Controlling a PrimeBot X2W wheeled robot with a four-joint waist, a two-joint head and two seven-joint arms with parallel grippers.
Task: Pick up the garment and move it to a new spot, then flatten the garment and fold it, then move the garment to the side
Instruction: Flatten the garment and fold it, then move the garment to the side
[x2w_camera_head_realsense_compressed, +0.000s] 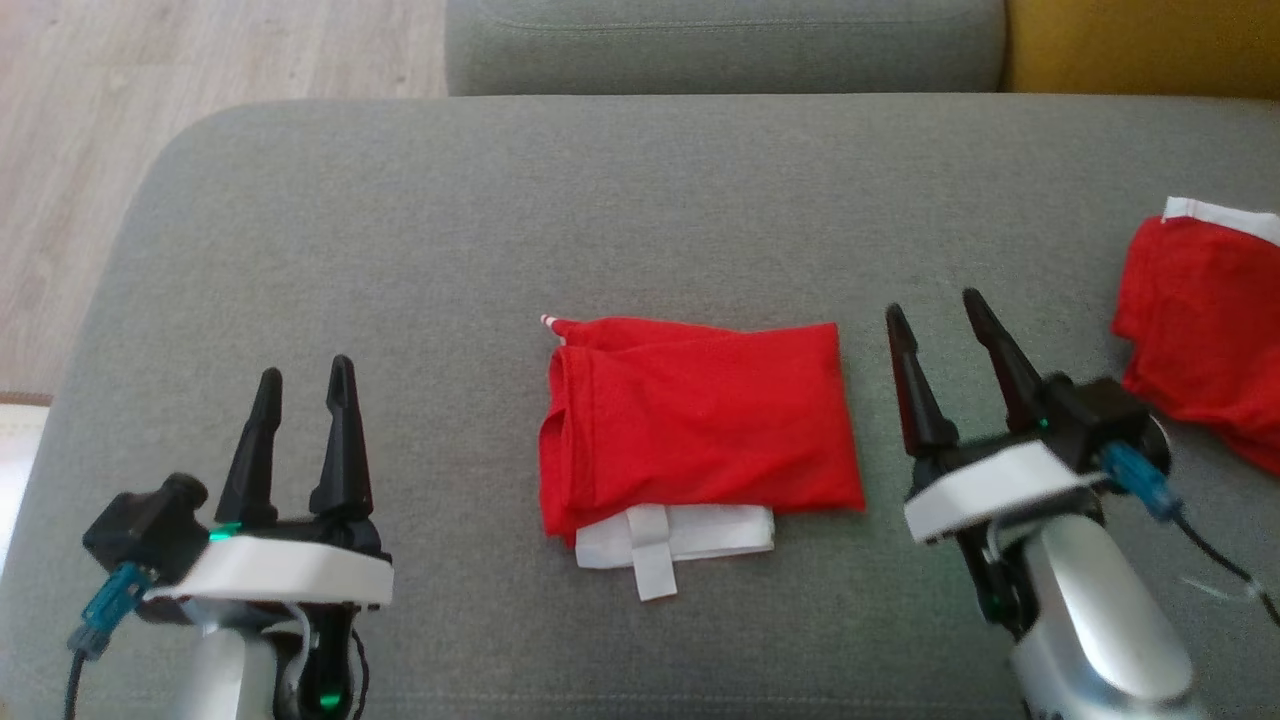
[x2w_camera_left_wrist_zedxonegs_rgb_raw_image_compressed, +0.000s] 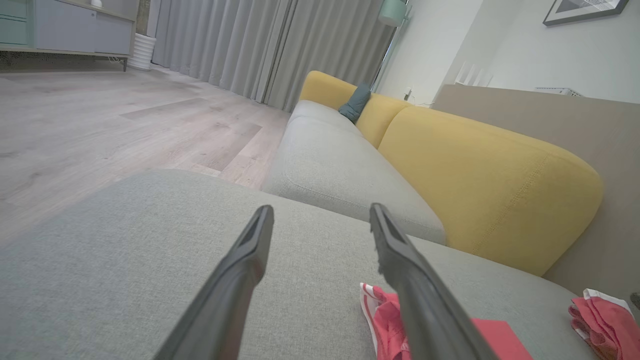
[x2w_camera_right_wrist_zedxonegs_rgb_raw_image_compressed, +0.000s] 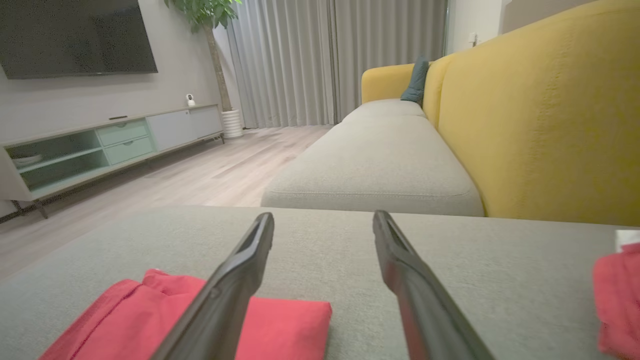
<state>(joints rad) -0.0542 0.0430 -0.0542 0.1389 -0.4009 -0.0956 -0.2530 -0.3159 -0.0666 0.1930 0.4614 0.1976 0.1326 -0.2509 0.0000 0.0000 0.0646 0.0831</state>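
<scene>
Above the grey fabric sofa cushion (x2w_camera_head_realsense_compressed: 480, 220), the left gripper (x2w_camera_head_realsense_compressed: 306, 368) and the right gripper (x2w_camera_head_realsense_compressed: 932, 302) hover with jaws spread wide, both empty. Between them, touching neither, lies the folded red cloth garment (x2w_camera_head_realsense_compressed: 700, 420), white waistband nearest the robot. A rumpled red-and-white cloth (x2w_camera_head_realsense_compressed: 1200, 330) sits just outside the right gripper.

We lost the second red garment's (x2w_camera_head_realsense_compressed: 1205, 330) right side past the head view's edge; a finger (x2w_camera_left_wrist_zedxonegs_rgb_raw_image_compressed: 422, 300) of the left gripper (x2w_camera_left_wrist_zedxonegs_rgb_raw_image_compressed: 321, 212) hid part of the folded garment (x2w_camera_left_wrist_zedxonegs_rgb_raw_image_compressed: 387, 325).
</scene>
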